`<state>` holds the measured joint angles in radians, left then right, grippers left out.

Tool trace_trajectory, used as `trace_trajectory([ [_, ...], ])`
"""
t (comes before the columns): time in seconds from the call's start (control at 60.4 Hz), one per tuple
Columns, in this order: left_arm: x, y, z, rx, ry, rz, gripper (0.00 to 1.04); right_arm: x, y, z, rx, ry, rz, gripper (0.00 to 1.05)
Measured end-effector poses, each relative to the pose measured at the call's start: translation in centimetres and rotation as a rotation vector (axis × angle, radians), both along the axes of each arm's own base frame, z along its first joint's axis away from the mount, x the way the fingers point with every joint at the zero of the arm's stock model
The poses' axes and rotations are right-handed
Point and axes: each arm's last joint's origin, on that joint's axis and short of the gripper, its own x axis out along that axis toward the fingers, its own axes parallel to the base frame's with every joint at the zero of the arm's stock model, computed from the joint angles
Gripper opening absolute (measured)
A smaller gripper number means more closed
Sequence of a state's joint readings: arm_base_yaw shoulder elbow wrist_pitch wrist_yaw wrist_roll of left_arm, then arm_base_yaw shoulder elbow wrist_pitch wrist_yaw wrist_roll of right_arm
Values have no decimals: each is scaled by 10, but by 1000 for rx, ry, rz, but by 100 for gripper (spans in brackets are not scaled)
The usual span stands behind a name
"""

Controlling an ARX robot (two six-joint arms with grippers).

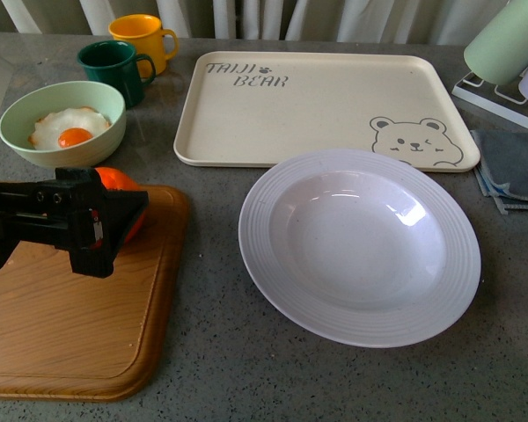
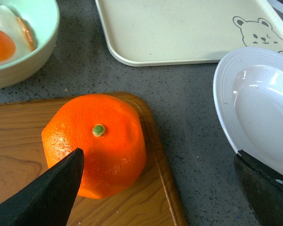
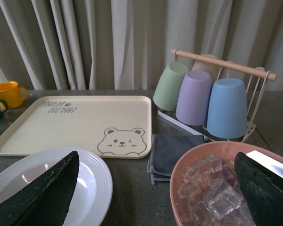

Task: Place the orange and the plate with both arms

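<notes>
Since the orange [image 2: 99, 141] sits on the wooden board [image 1: 70, 334] under the left gripper [image 2: 159, 159], jaws apart, pinch its wide sides: light, firm, slightly slick. Beyond on the counter [image 1: 211, 369], the plate [image 1: 268, 264] looks glossy, rigid and chippable, so grab the ridged rim. Right gripper [image 3: 155, 160] spread, empty.
</notes>
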<state>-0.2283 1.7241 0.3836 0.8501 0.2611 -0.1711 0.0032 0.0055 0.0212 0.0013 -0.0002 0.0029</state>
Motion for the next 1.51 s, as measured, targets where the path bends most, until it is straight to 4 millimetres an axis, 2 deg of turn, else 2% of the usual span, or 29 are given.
trace_trajectory([
  [0.662,23,1,-16,105,-18,49,96,0,0,0,0,0,0,96],
  [1.06,27,1,-27,128,-6,59,95,0,0,0,0,0,0,96],
  [1.176,27,1,-31,130,1,59,78,0,0,0,0,0,0,96],
  [1.259,27,2,-31,130,-4,64,70,0,0,0,0,0,0,96],
  [1.507,26,4,-31,131,-5,73,65,0,0,0,0,0,0,96],
])
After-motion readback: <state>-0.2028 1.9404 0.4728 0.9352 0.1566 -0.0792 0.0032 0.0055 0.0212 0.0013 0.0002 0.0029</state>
